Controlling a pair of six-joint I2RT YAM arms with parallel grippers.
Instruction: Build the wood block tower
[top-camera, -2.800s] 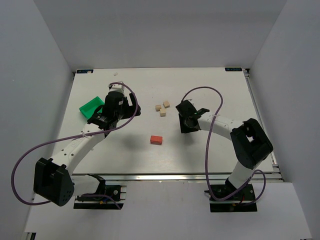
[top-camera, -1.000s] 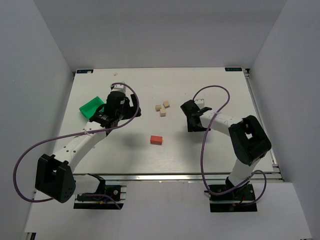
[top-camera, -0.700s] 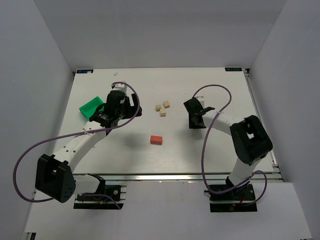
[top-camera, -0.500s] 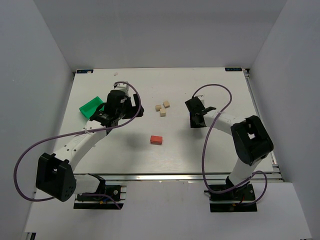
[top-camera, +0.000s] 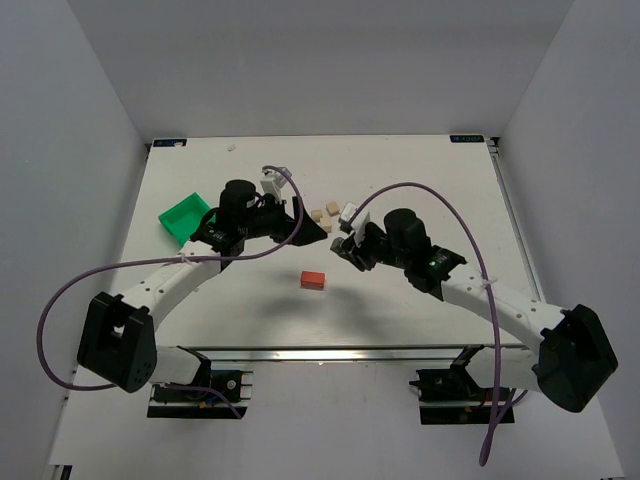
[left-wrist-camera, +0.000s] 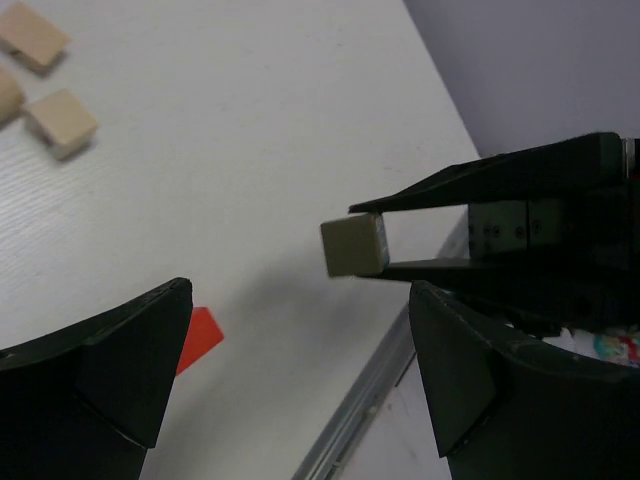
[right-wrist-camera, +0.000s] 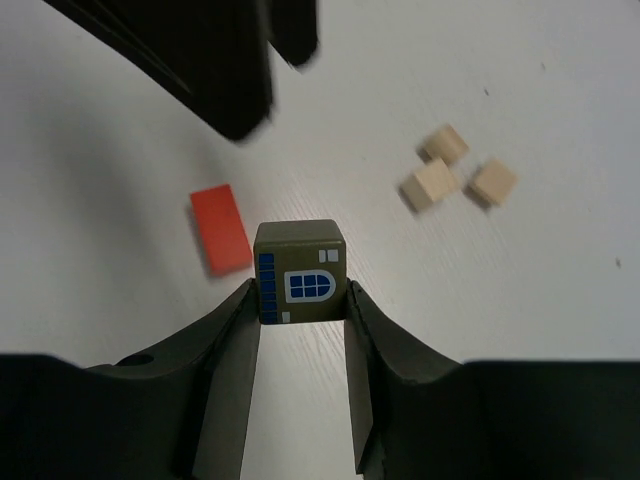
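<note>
My right gripper (right-wrist-camera: 298, 290) is shut on a grey-brown cube (right-wrist-camera: 298, 272) with a blue window printed on it, held above the table. A red-orange block (right-wrist-camera: 220, 229) lies flat just left of the cube, with nothing on it. Three pale beige cubes (right-wrist-camera: 428, 186) lie loose further back. From above, the right gripper (top-camera: 345, 247) hangs just right of the red-orange block (top-camera: 313, 279). My left gripper (top-camera: 305, 228) stands wide open beside it, holding nothing. The left wrist view shows the held cube (left-wrist-camera: 354, 246) ahead of its fingers (left-wrist-camera: 130, 350).
A green bin (top-camera: 185, 217) sits at the table's left side behind the left arm. The beige cubes (top-camera: 325, 213) lie just behind both grippers. The table's near edge rail (left-wrist-camera: 370, 400) runs at a distance from the left gripper.
The right gripper has closed on the grey-brown cube and swung left to the table's middle beside the red-orange block. The left gripper has swung right toward it, still open.
</note>
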